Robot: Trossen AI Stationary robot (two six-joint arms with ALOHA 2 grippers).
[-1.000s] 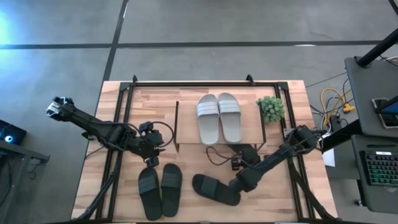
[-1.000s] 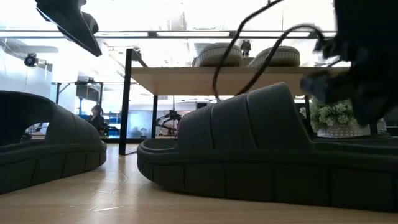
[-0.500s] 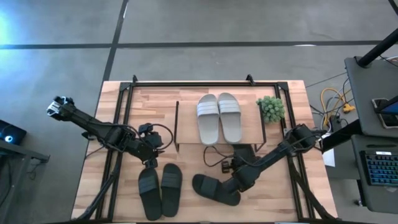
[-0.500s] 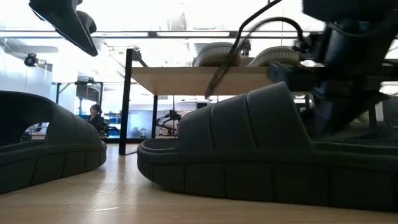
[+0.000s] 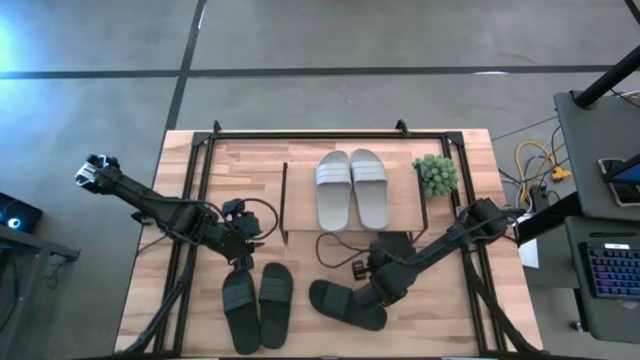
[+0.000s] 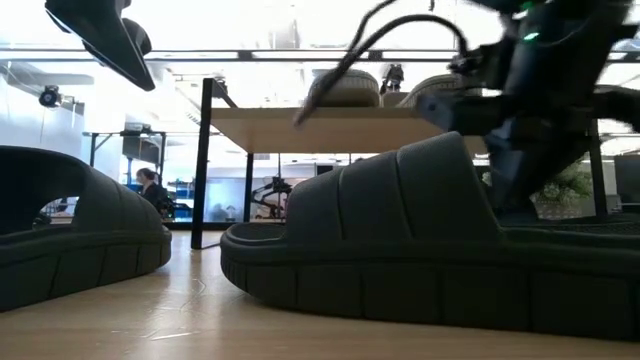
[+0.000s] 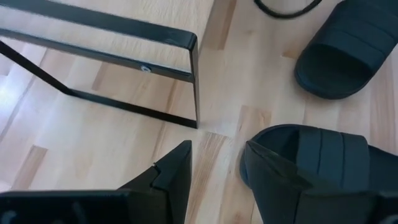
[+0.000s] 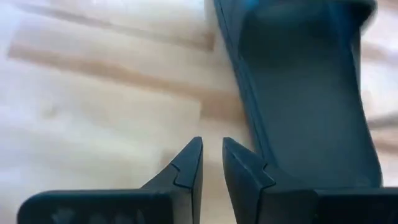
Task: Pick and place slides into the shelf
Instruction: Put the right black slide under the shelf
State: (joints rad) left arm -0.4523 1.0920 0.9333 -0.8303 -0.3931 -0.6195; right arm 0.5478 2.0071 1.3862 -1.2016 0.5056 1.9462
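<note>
I am hanging my right gripper [image 5: 372, 292], fingers nearly together and empty, just over the lone black ribbed slide [image 5: 345, 303] at the table's front, likely to grasp its edge. My left gripper [image 5: 243, 252], fingers apart and empty, is waiting beside the black pair [image 5: 257, 302]. I am counting three black slides in plain sight, perhaps a fourth under the low wood-topped shelf [image 5: 300, 200], and two grey-white slides [image 5: 352, 189] on top.

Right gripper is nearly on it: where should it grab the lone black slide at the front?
Probably the heel-side edge of the lone black slide, from above. It lies flat and sole-down, with the right gripper over that end, fingers nearly closed; open them first. The ribbed strap is another option.
</note>
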